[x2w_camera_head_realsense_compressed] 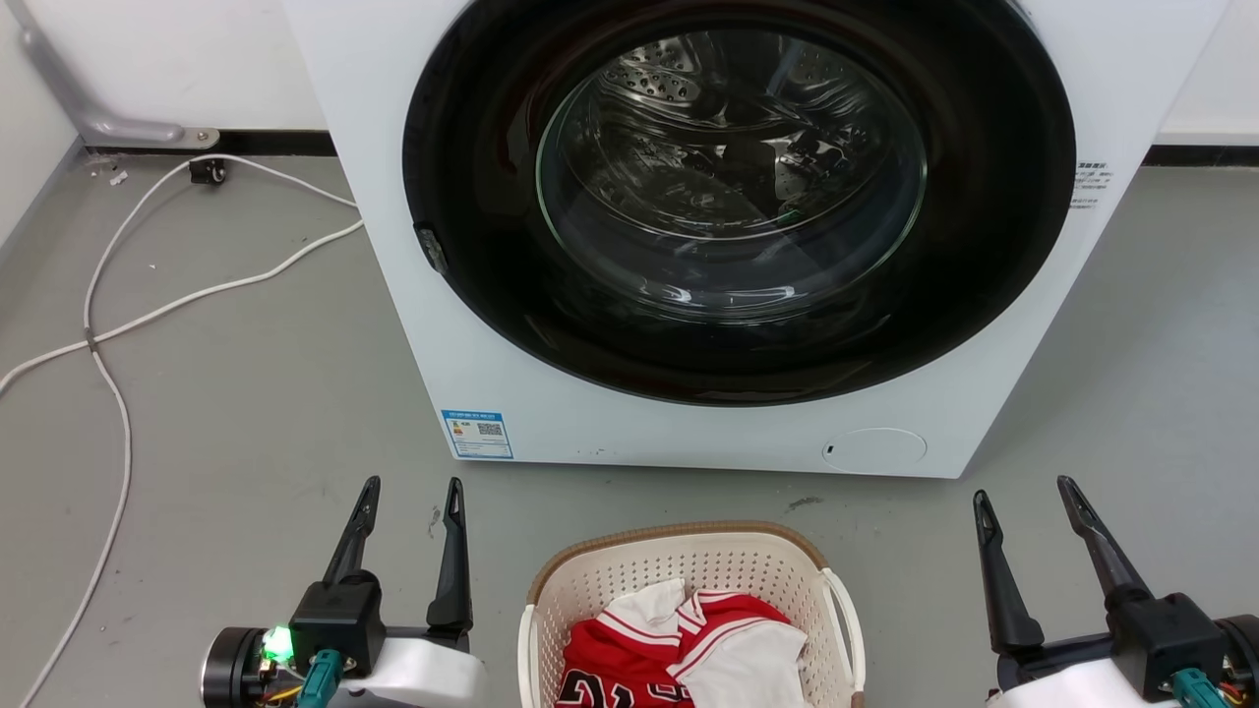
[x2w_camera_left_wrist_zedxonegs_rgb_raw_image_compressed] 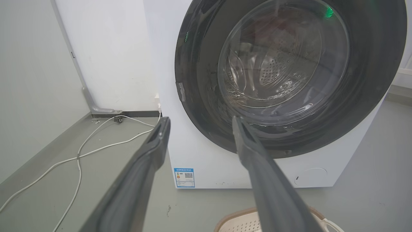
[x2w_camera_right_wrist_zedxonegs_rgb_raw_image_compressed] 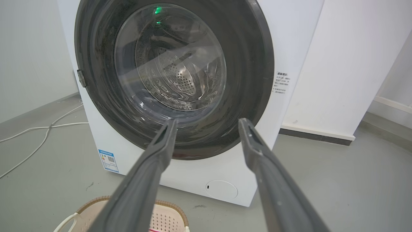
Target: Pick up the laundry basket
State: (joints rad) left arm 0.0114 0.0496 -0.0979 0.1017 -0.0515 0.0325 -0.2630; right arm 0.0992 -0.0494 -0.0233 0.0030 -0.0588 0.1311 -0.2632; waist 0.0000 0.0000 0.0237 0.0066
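Laundry basket (x2w_camera_head_realsense_compressed: 679, 529), cream and perforated with a brown woven-look rim, sits on the grey floor (x2w_camera_head_realsense_compressed: 246, 413) just before the washing machine (x2w_camera_head_realsense_compressed: 492, 344), between the two grippers and apart from both. A white side handle (x2w_camera_head_realsense_compressed: 846, 610) curves along its right side. Inside lies red and white clothing (x2w_camera_head_realsense_compressed: 629, 669), with dark lettering cut off by the bottom edge of the head view, as is the basket's near end. The left gripper (x2w_camera_head_realsense_compressed: 413, 485) hovers over bare floor to the basket's left, its two dark fingers spread apart with nothing between them. The right gripper (x2w_camera_head_realsense_compressed: 1023, 489) hangs to the basket's right, fingers likewise parted and empty. In each wrist view the far rim of the basket peeks in at the bottom, partly covered by a finger. The machine's dark round door (x2w_camera_head_realsense_compressed: 993, 246) is closed; its glass is full of reflections, so what the drum holds is hard to make out. A blue label (x2w_camera_head_realsense_compressed: 478, 434) at the machine's lower left is too small to read. White cable (x2w_camera_head_realsense_compressed: 197, 295) trails across the floor to the left, well apart from the basket.
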